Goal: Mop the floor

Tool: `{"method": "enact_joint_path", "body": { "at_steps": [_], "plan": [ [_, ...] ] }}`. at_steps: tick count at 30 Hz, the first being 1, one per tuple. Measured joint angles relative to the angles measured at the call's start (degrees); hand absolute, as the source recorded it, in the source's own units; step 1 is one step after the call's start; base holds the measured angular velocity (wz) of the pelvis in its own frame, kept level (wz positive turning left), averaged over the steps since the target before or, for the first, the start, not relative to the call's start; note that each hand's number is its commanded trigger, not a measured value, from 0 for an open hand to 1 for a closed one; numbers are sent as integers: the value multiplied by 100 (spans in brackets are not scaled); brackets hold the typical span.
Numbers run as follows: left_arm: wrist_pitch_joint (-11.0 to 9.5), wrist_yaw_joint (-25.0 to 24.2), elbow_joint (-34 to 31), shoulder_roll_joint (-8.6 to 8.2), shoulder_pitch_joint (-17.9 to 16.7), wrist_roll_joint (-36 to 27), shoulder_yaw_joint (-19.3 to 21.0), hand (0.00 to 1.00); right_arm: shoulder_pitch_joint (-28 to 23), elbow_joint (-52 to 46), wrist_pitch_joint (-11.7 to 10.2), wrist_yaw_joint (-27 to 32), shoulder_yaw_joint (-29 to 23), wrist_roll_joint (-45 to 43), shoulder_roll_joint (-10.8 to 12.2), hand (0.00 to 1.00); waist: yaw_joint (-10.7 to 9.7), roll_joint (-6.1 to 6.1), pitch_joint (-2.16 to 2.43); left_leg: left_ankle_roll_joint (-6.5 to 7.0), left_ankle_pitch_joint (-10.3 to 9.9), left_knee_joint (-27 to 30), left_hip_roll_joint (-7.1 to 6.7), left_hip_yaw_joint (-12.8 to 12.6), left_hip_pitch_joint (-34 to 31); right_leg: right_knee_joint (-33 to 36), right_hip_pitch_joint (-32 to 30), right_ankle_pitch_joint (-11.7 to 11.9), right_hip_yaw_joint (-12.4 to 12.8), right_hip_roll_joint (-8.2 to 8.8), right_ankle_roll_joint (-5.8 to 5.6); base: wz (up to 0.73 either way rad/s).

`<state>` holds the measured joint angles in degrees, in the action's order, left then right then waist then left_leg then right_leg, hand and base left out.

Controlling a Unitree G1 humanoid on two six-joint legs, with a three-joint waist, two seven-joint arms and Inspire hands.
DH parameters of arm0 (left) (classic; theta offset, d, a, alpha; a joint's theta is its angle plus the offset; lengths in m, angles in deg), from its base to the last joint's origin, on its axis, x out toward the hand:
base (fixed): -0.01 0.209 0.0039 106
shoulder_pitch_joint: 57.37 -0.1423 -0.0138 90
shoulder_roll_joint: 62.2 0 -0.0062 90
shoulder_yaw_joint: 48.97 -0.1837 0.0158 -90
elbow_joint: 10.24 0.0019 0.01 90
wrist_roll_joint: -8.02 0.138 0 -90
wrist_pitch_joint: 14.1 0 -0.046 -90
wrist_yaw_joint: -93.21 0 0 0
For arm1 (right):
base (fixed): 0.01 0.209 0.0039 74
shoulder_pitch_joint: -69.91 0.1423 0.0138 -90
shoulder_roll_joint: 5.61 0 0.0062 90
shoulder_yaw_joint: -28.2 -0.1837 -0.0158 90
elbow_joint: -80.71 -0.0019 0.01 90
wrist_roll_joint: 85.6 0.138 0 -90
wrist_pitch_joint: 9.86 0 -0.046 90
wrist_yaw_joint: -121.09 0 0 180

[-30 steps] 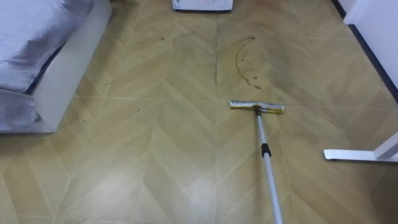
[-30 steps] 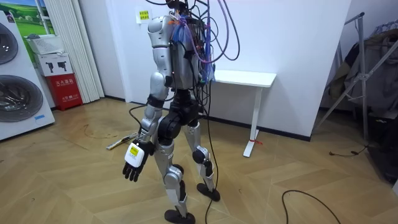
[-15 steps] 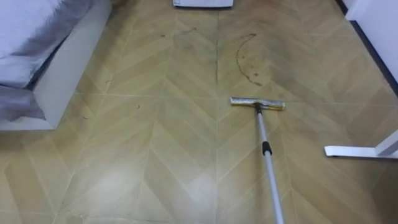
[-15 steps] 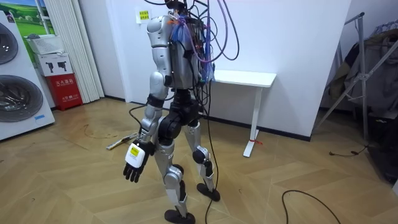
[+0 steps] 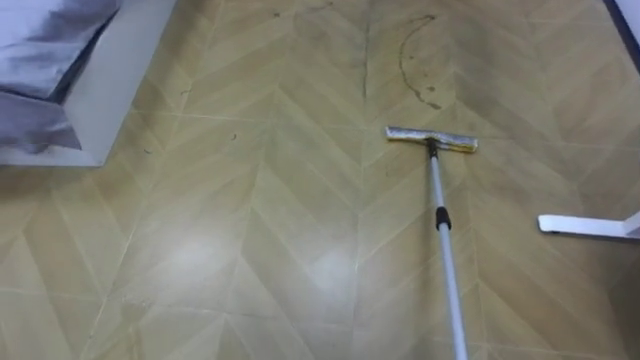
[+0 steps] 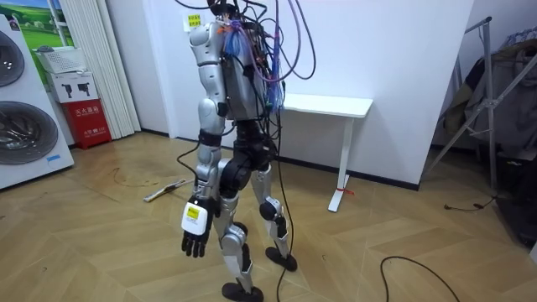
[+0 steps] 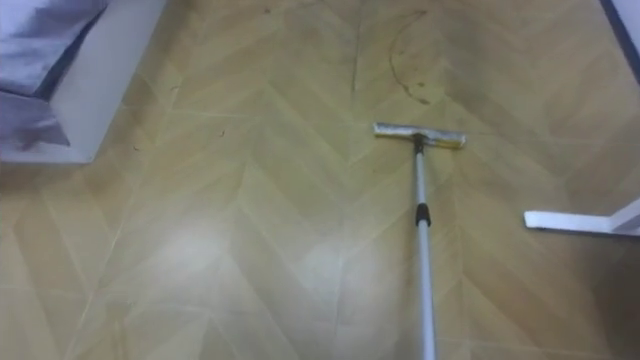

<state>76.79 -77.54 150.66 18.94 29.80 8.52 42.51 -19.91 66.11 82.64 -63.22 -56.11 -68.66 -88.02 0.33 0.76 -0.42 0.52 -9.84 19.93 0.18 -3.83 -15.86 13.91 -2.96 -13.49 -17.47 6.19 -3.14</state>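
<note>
The robot stands on the brown wooden zigzag floor (image 5: 250, 250), approx. mid-room, w/ a white worktop (image 6: 327, 105) by the wall behind it. Its left robot hand (image 6: 194, 243) hangs low beside its leg. The fingers are loose and point down, and it holds nothing.

The long mop with a silver pole and a flat yellow-grey head (image 5: 441, 225) rests with only its head on the floor in front of the robot, a bit to its right, and the pole slopes up toward the robot. The head end is far from the robot and the pole runs back toward it. The bottom edge of the eye views cuts the pole off, so I can't see its near end there. In the room view the mop (image 6: 164, 191) head is on the floor at the room view's left of the robot, and the pole goes behind the robot's arm, so that end is hidden too.

Just past the mop head there is a thin dark curved mark (image 5: 430, 95) on the floor. It is faint, so I can't tell what it is.

Top left, only a corner of the white bed base (image 5: 105, 90) shows, w/ a grey blanket (image 5: 40, 50) on it. At the right, a flat white foot bar (image 5: 585, 226) lies on the floor, and its upright part is cut off by the edge.
</note>
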Motion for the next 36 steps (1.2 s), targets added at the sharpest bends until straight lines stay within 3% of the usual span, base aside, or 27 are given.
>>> {"method": "enact_joint_path", "body": {
  "at_steps": [2,8,10,11,13,14,15,16,18,19,21,22,23,25,27,29,30,32,34,35,36],
  "plan": [
    [-3,64,74,-3,135,2,2,0,97,18,0,1,-9,103,0,100,-6,1,-10,5,-3,214,-2,93,-355,299,-356,-115,-29,25,18,18],
    [22,126,260,12,610,29,7,0,399,45,-3,10,-16,605,-107,100,37,-34,-87,-3,-77,1253,-8,355,-1714,1829,-1749,-771,46,154,173,26],
    [144,114,403,68,720,30,8,0,435,45,4,8,-17,858,-174,100,194,-114,-121,-86,-109,1601,6,562,-2034,2266,-2096,-988,302,-23,337,31],
    [202,112,404,85,720,42,6,0,435,47,8,8,-12,923,-192,100,220,-125,-119,-115,-98,1667,9,611,-2094,2377,-2164,-1036,338,-60,396,32],
    [460,21,448,181,660,188,-134,0,480,132,51,40,-22,1020,-268,100,434,-157,-88,-257,-98,2029,42,729,-2341,2834,-2456,-1248,338,-58,638,16],
    [538,-12,444,196,642,221,-196,0,511,184,66,41,-21,1042,-302,100,473,-173,-80,-294,-180,2374,48,710,-2431,3007,-2504,-1313,261,5,715,-8],
    [664,-95,479,245,496,259,-280,0,647,327,138,32,-10,1025,-352,100,519,-170,-84,-293,-406,3295,30,628,-2548,3411,-2579,-1515,234,90,776,-20],
    [754,-173,523,284,339,256,-295,0,766,452,227,-29,-8,1027,-396,100,569,-178,-88,-261,-501,3913,37,604,-2614,3794,-2610,-1723,275,91,825,-20],
    [856,-243,541,322,186,245,-371,0,922,571,364,-102,21,1015,-462,100,656,-181,-89,-240,-461,4699,102,618,-2851,4330,-2636,-2080,359,40,842,-7],
    [904,-276,539,326,72,227,-427,0,1052,696,473,-156,72,1030,-495,100,710,-152,-66,-238,-405,5091,127,607,-3032,4653,-2658,-2287,446,12,847,-6],
    [942,-395,476,313,20,219,-537,0,1221,721,639,-193,200,1059,-592,100,763,-172,-75,-255,-382,5285,128,496,-3288,4952,-2748,-2445,622,-129,942,9],
    [942,-461,426,317,21,225,-636,0,1314,722,737,-190,197,1092,-640,100,777,-150,-90,-236,-408,5011,90,252,-3413,5041,-2794,-2504,754,-194,964,13],
    [937,-497,417,312,21,225,-654,0,1367,722,781,-192,209,1105,-663,100,786,-148,-93,-232,-411,4748,80,121,-3451,5039,-2806,-2514,801,-220,955,-8],
    [943,-624,393,311,20,234,-667,0,1609,749,876,-221,228,1104,-716,100,820,-140,-107,-172,-372,3498,-17,-124,-3442,4951,-2784,-2541,891,-220,922,-37],
    [943,-646,390,331,51,220,-703,0,1588,746,872,-239,315,1103,-717,100,765,-125,-105,171,-294,3361,-117,-177,-3363,4819,-2614,-2600,951,-171,805,-16],
    [912,-640,414,297,259,119,-749,0,1411,762,878,-258,454,1185,-772,100,773,-63,-133,574,-555,3302,-209,-399,-3155,4756,-2473,-2585,1137,-65,623,0],
    [897,-639,411,286,315,107,-747,0,1349,787,880,-256,482,1220,-772,100,765,-62,-139,600,-642,3342,-238,-418,-3147,4895,-2522,-2503,1150,-32,505,4],
    [909,-527,376,231,588,69,-731,0,1092,833,888,-185,490,1451,-756,100,605,-172,-122,718,-870,3425,-413,-364,-3067,5501,-2755,-1927,1314,-28,294,35],
    [908,-364,327,151,749,38,-716,0,945,926,904,-57,476,1586,-763,100,510,-327,-107,754,-1029,3360,-498,-223,-2940,5841,-2977,-1429,1557,-181,219,19],
    [905,-264,247,95,776,39,-708,0,886,931,910,64,493,1573,-764,100,471,-465,-101,776,-1070,3240,-499,-188,-2860,5749,-3200,-1415,1665,-301,217,0],
    [903,-217,206,60,781,45,-697,0,845,930,907,119,514,1561,-769,100,445,-513,-97,791,-1066,3151,-502,-187,-2809,5609,-3349,-1429,1719,-330,210,0]
  ]
}}
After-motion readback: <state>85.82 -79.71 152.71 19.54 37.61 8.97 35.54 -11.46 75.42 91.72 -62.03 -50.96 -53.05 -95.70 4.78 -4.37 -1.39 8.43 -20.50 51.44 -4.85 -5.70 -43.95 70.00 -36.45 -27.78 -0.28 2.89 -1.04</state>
